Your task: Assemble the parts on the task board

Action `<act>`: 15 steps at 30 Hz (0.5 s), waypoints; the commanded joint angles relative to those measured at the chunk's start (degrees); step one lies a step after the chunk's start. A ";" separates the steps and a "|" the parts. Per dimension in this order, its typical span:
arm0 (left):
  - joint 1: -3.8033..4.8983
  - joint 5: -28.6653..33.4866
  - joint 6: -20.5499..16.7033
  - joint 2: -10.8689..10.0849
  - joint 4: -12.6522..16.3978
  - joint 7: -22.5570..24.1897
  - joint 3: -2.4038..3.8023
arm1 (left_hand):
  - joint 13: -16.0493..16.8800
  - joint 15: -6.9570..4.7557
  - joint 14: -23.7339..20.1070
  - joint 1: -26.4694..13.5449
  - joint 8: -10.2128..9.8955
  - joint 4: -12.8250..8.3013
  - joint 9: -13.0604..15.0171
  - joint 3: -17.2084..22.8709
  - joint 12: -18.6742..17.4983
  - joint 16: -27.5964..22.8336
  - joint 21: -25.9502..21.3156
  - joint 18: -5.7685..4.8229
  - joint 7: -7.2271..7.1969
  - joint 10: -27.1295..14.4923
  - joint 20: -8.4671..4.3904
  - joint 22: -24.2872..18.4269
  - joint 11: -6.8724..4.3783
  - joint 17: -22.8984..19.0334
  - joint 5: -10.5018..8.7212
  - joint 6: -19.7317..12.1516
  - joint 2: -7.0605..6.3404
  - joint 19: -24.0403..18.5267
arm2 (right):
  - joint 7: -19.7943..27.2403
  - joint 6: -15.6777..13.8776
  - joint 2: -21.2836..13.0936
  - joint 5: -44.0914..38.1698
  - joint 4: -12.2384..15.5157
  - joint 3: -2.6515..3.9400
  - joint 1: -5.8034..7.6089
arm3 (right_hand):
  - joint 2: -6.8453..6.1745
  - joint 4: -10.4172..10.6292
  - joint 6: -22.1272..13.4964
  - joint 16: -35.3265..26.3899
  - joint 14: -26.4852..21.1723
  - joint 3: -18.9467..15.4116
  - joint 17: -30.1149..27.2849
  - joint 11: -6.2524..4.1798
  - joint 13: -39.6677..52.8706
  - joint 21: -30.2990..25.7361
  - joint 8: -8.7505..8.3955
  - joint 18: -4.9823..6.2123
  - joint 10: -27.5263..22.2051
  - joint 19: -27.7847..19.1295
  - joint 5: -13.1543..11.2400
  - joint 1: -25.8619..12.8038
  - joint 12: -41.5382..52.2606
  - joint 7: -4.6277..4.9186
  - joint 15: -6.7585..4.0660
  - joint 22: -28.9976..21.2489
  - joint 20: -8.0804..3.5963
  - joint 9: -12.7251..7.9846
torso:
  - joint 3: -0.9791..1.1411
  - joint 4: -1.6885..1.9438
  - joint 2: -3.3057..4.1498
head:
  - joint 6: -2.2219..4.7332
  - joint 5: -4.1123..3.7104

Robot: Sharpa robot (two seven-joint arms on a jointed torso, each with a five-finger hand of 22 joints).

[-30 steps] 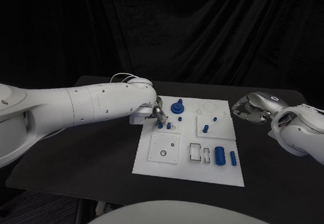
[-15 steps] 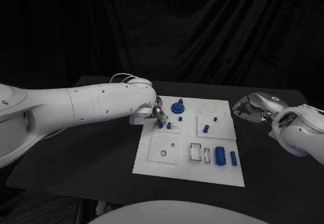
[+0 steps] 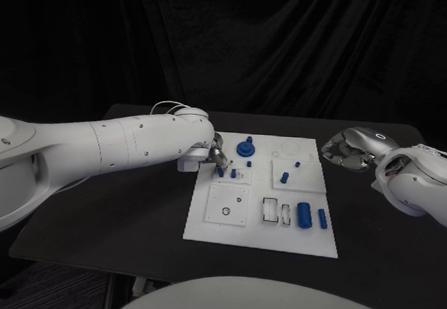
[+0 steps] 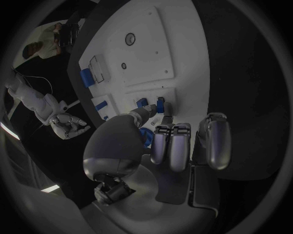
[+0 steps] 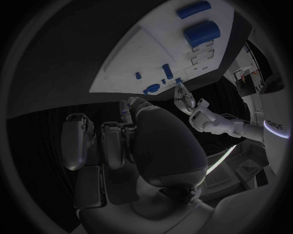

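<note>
Where the black table [image 3: 129, 219] lies nearest the camera, bare dark surface; beyond it, middle of the table, white board [image 3: 259, 236] lying flat, long side running away.

On the board's near half: a square white inset plate [image 3: 227, 205] with a small dark ring [image 3: 225, 211] and a smaller hole; beside it two narrow rectangular slots [image 3: 270, 209]; then a thick blue cylinder [image 3: 304, 214] lying on its side, with a thinner blue pin [image 3: 322, 218] just beside it toward the right edge.

Further back: a second inset plate holding an upright blue peg [image 3: 283, 177] and a smaller blue piece [image 3: 296, 164] behind it; left of that, a short blue peg [image 3: 234, 173] standing on the board. At the far end, a round blue gear-like part [image 3: 246, 149] with a small blue peg standing behind it, and a faint ring outline [image 3: 300, 149] to its right.

Left hand [image 3: 215, 159] over the board's left far part, fingers curled down, tips pinching a small blue peg [image 4: 160, 105].

Right hand [image 3: 346, 150] off the board's right far corner, above the table, fingers curled in around nothing.
</note>
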 commanded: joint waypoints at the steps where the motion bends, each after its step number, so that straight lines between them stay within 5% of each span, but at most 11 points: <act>1: -0.28 -0.03 0.99 -0.09 0.03 -0.21 -0.10 | 14.97 -0.33 6.15 0.33 0.38 -0.26 0.08 0.30 0.16 0.15 -0.37 0.91 -0.18 6.00 -0.40 11.06 -0.28 15.07 0.26 0.00 0.11 -0.02 | -0.73 -0.07 -0.06 -0.14 0.10 0.04 -0.13 | -0.74 0.07 0.51 -0.19 3.99 0.23 11.18 0.44 10.61 -0.20 0.19 1.16 0.59 -0.27 0.29 -0.05 -0.28 0.00 0.47 11.14 0.20 0.05 | -0.03 -0.01 0.02 | -0.01 0.01; 10: -0.30 -0.03 1.63 -0.30 0.24 -0.49 -0.10 | 14.97 -0.33 6.15 0.30 0.37 -0.30 0.14 0.32 0.16 0.15 -0.75 1.00 -0.13 6.00 -0.41 10.93 -0.25 15.07 0.18 -0.10 0.02 -0.24 | -0.76 -0.05 -0.05 -0.14 0.05 0.04 -0.13 | -0.74 0.07 0.51 -0.19 3.99 0.23 11.18 0.44 10.61 -0.20 0.19 1.16 0.59 -0.27 0.29 -0.05 -0.28 0.00 0.47 11.14 0.20 0.05 | 0.00 0.11 0.03 | -0.01 -0.08; 15: -0.38 -0.03 1.52 -0.32 0.37 -0.31 -0.10 | 14.97 -0.23 6.15 -0.41 0.19 0.34 0.31 -0.16 0.16 0.15 -1.04 1.03 0.01 6.00 -0.37 10.86 -0.10 15.07 -3.06 -0.44 0.13 -0.40 | -0.74 -0.06 0.02 -0.14 0.00 0.04 -0.13 | -0.74 0.07 0.51 -0.19 3.99 0.23 11.18 0.44 10.61 -0.20 0.19 1.16 0.59 -0.27 0.29 -0.05 -0.28 0.00 0.47 11.14 0.20 0.05 | -0.02 0.01 -0.03 | -0.01 0.01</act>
